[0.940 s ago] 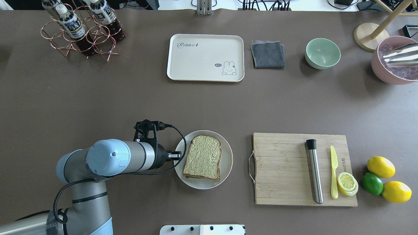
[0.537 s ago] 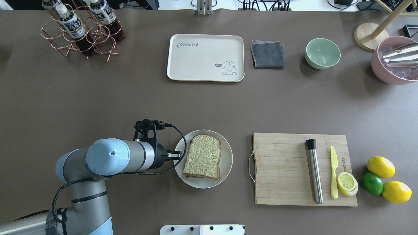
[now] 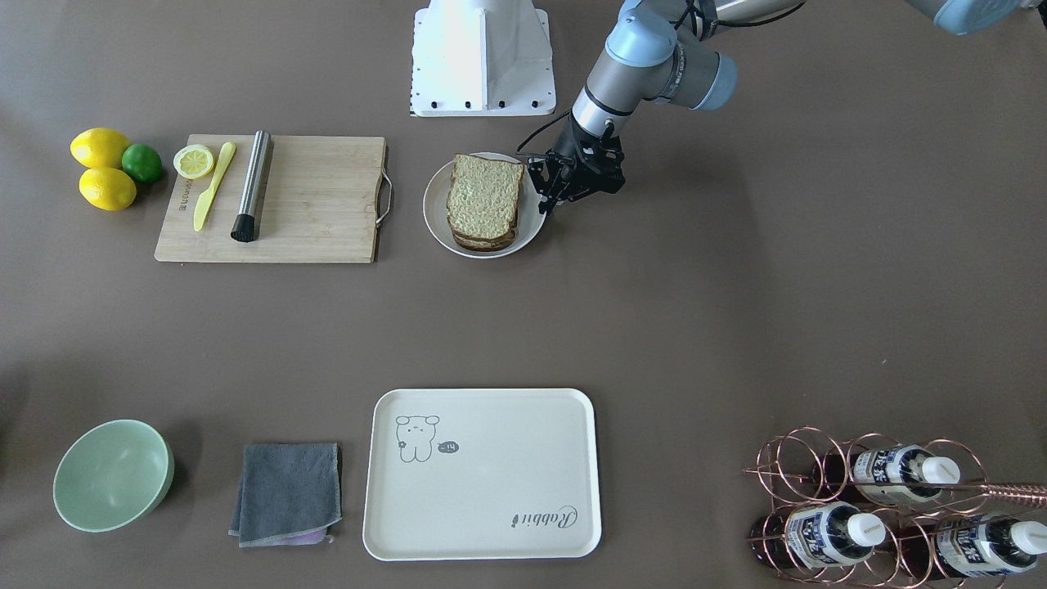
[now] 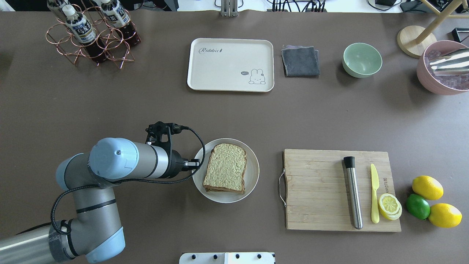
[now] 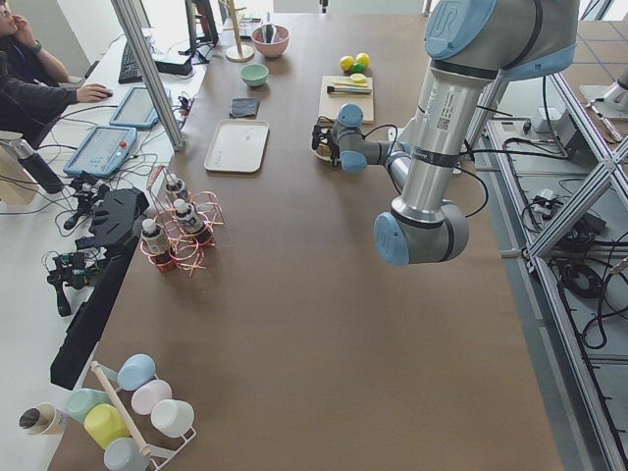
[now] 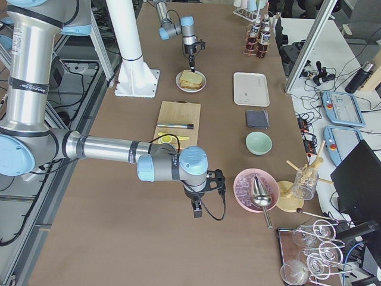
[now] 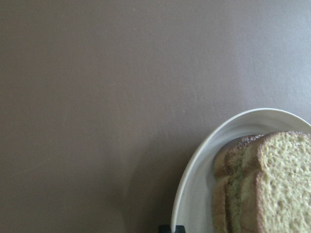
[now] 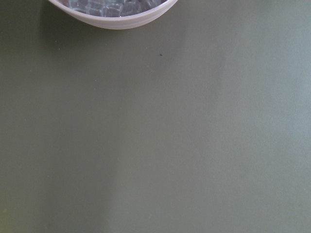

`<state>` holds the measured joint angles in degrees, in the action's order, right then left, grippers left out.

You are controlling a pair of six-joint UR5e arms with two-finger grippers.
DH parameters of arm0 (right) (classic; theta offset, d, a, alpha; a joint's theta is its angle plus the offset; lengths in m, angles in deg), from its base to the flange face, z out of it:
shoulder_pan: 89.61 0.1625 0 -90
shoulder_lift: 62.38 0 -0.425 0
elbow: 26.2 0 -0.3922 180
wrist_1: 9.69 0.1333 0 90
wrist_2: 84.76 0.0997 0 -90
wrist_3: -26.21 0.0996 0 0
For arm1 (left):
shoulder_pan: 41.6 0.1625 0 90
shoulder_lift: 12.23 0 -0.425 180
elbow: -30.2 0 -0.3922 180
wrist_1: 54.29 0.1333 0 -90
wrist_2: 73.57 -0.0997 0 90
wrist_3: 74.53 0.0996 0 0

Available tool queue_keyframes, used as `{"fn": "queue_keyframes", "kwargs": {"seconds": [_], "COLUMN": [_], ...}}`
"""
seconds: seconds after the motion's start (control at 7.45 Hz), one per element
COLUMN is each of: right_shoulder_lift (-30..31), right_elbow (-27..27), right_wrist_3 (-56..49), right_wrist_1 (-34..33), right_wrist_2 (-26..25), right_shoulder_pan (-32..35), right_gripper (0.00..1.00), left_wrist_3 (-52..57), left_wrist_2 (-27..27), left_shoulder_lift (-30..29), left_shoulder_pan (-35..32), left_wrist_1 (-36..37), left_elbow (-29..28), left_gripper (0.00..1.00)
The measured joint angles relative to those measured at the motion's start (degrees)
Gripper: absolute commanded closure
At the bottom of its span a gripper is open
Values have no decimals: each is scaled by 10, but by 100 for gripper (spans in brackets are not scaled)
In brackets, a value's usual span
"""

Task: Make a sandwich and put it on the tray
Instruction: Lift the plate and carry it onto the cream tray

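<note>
The sandwich (image 4: 225,172), two brown-crusted bread slices stacked, lies on a round white plate (image 4: 253,172); its filling is hidden. My left gripper (image 4: 196,164) is shut on the plate's left rim, as the front view (image 3: 544,196) also shows. The left wrist view shows the plate rim (image 7: 194,184) and the bread (image 7: 272,189). The cream tray (image 4: 227,66) lies empty at the far middle of the table. My right gripper (image 6: 197,210) shows only in the exterior right view, over the table near a pink bowl; I cannot tell whether it is open or shut.
A wooden cutting board (image 4: 315,190) with a steel muddler, yellow knife and lemon slice lies right of the plate. Lemons and a lime (image 4: 427,200) lie beyond it. A grey cloth (image 4: 300,61), green bowl (image 4: 362,59), pink ice bowl (image 4: 439,69) and bottle rack (image 4: 91,33) stand along the far side.
My left gripper and the plate with the sandwich have moved together away from the robot, toward the tray, and slightly left.
</note>
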<state>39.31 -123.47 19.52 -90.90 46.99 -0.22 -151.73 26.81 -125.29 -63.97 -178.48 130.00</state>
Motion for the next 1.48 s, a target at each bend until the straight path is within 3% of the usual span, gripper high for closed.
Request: {"fn": "queue_keyframes", "kwargs": {"seconds": [0.67, 1.48], "right_shoulder_lift": [0, -1], "right_elbow": [1, 0], "right_wrist_3": [0, 0], "right_wrist_1": [1, 3], "right_wrist_2": [0, 0], "right_shoulder_pan": [0, 0], "right_gripper": [0, 0], "left_wrist_3": [27, 56], "left_wrist_2": [72, 149], "left_shoulder_lift": [-25, -209], "left_shoulder_pan": [-95, -209], "left_wrist_1": [1, 0], "left_elbow": [-22, -257], "left_gripper": [100, 100]}}
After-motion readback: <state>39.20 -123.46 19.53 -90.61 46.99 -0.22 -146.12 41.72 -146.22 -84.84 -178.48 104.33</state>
